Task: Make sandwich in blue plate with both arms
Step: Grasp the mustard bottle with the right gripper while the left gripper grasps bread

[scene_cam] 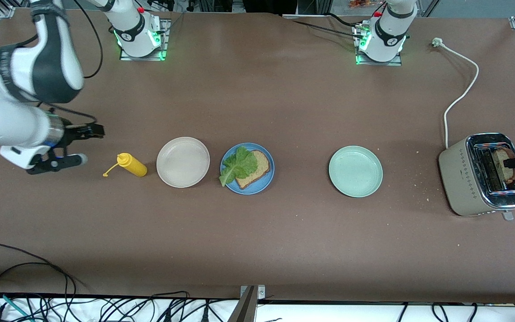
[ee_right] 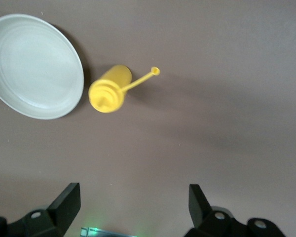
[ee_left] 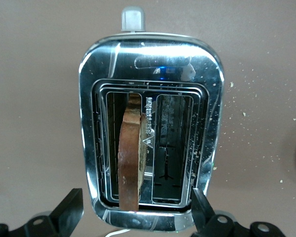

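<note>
Both grippers open, nothing held.

I have the left gripper (ee_left: 135, 210) spread wide over the toaster (ee_left: 149, 129) at the left arm's end of the desk (scene_cam: 284, 89), one toast (ee_left: 131, 159) standing in a slot. The right gripper (ee_right: 133, 205) hangs open over bare desk near the yellow bottle (ee_right: 108, 93). Mid-desk, the blue plate (scene_cam: 247, 168) carries bread (scene_cam: 254, 169) and lettuce (scene_cam: 238, 164).
</note>
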You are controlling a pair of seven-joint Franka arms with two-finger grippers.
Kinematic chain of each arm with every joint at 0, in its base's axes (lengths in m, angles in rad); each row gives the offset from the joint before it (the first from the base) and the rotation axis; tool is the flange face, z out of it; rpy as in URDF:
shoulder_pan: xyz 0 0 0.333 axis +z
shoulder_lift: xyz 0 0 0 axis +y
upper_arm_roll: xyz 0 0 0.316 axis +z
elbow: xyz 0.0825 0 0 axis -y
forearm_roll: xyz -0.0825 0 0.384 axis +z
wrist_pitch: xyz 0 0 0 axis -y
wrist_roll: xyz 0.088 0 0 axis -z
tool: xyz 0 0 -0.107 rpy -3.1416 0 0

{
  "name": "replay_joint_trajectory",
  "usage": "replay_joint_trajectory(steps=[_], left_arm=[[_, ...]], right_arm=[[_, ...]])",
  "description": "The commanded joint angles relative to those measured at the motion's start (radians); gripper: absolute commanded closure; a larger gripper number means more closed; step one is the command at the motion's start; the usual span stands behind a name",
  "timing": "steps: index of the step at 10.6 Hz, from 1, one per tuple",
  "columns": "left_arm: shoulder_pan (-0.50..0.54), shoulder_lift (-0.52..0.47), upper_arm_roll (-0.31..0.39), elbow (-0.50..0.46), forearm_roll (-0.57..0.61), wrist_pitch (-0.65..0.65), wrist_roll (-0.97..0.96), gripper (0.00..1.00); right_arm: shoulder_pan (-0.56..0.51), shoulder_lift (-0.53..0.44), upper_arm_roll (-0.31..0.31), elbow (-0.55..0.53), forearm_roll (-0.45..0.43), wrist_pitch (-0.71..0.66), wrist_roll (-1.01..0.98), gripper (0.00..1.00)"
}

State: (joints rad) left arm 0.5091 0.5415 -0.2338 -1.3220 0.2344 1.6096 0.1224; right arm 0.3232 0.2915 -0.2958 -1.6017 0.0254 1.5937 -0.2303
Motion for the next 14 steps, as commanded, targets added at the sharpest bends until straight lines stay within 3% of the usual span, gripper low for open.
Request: replay_joint_trajectory(steps=[1,2,3,5,6,7,8,12,14], left_arm=[[0.009,0.049,-0.010,0.017,0.034,-0.004,0.014,0.04],[0.017,0.052,-0.007,0.012,0.034,-0.007,0.011,0.10],[0.028,0.055,-0.007,0.004,0.034,-0.013,0.014,0.26],[0.032,0.055,-0.005,-0.002,0.036,-0.014,0.014,0.72],[0.032,0.055,-0.005,-0.002,0.036,-0.016,0.016,0.90],[0.032,0.055,-0.005,-0.002,0.036,-0.016,0.020,1.00],[0.032,0.054,-0.004,0.000,0.036,-0.017,0.031,1.00],[0.028,0.020,-0.013,0.020,0.036,-0.053,0.042,1.00],[0.023,-0.011,-0.016,0.020,0.034,-0.062,0.049,1.00]], right_arm=[[-0.119,0.003,-0.028,-0.101,0.149,0.060,-0.315,0.05],[-0.171,0.036,-0.028,-0.107,0.225,0.084,-0.465,0.05],[-0.215,0.078,-0.028,-0.107,0.314,0.089,-0.598,0.04],[-0.282,0.159,-0.028,-0.103,0.453,0.091,-0.833,0.04],[-0.309,0.190,-0.028,-0.103,0.532,0.092,-0.972,0.04],[-0.329,0.224,-0.028,-0.101,0.645,0.092,-1.132,0.00],[-0.338,0.262,-0.028,-0.098,0.733,0.097,-1.265,0.00],[-0.337,0.348,-0.026,-0.098,0.911,0.158,-1.721,0.00],[-0.337,0.366,-0.020,-0.101,0.944,0.149,-1.820,0.00]])
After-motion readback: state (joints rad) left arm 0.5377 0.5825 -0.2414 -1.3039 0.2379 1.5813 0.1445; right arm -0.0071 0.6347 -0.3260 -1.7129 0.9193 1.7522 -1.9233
